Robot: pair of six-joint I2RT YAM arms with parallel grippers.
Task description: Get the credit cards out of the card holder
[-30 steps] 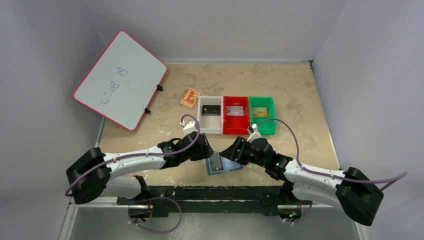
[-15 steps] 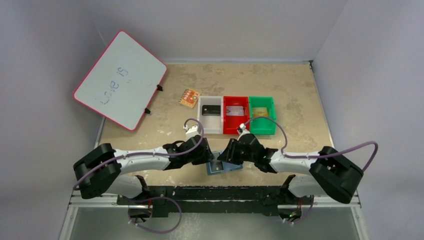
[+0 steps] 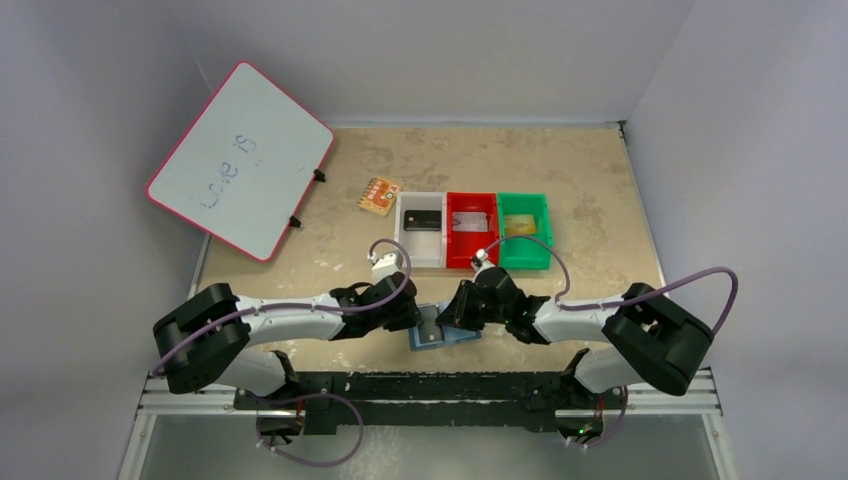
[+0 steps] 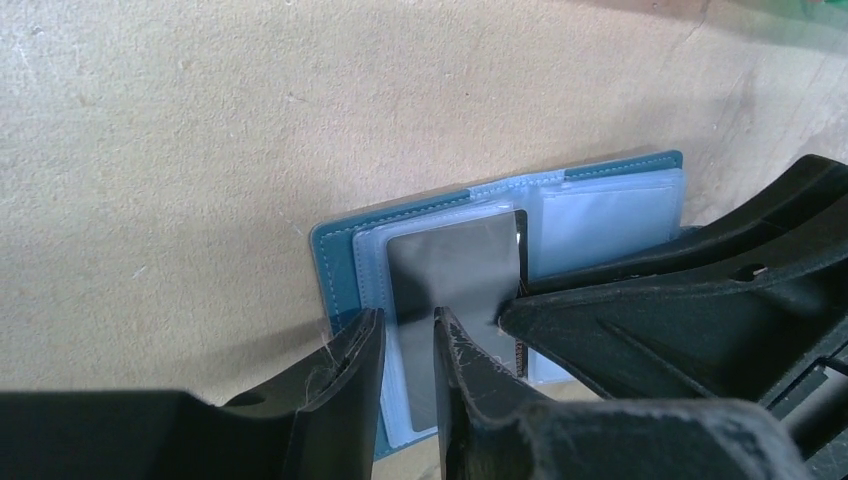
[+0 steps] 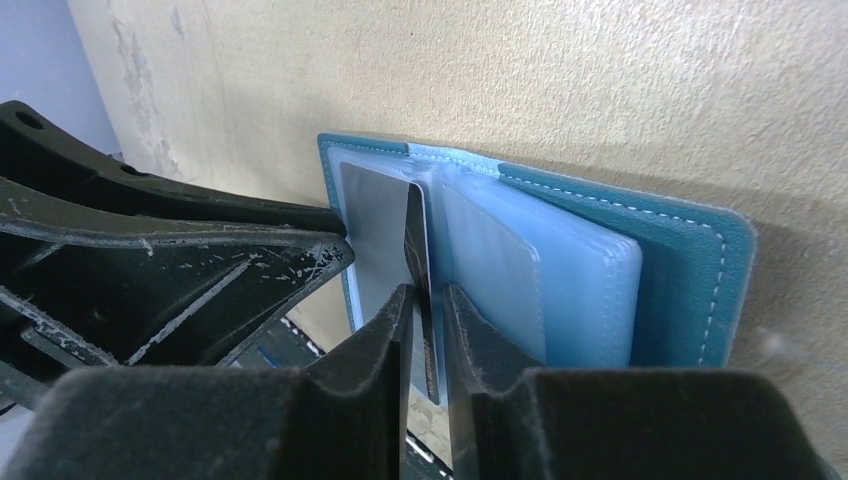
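Observation:
The blue card holder (image 3: pixel 441 334) lies open on the table near the front edge, also seen in the left wrist view (image 4: pixel 340 255) and the right wrist view (image 5: pixel 680 270). A dark grey credit card (image 4: pixel 455 265) sits in its left pocket. My right gripper (image 5: pixel 427 292) is shut on the edge of a dark card (image 5: pixel 416 235) that stands up from that pocket. My left gripper (image 4: pixel 408 318) is nearly shut, its tips down on the holder's left side over the pocket. Both grippers meet over the holder in the top view.
White (image 3: pixel 404 240), red (image 3: pixel 452 240) and green (image 3: pixel 545 240) bins stand in a row behind the holder, with a black card (image 3: pixel 422 221), a silver card (image 3: pixel 470 222) and a gold card (image 3: pixel 518 226) in them. An orange patterned square (image 3: pixel 379 195) and a whiteboard (image 3: pixel 240 160) lie at the back left.
The right arm has folded in and its gripper has come down and closed over the holder. The left gripper has come down. The holder has shifted slightly left.

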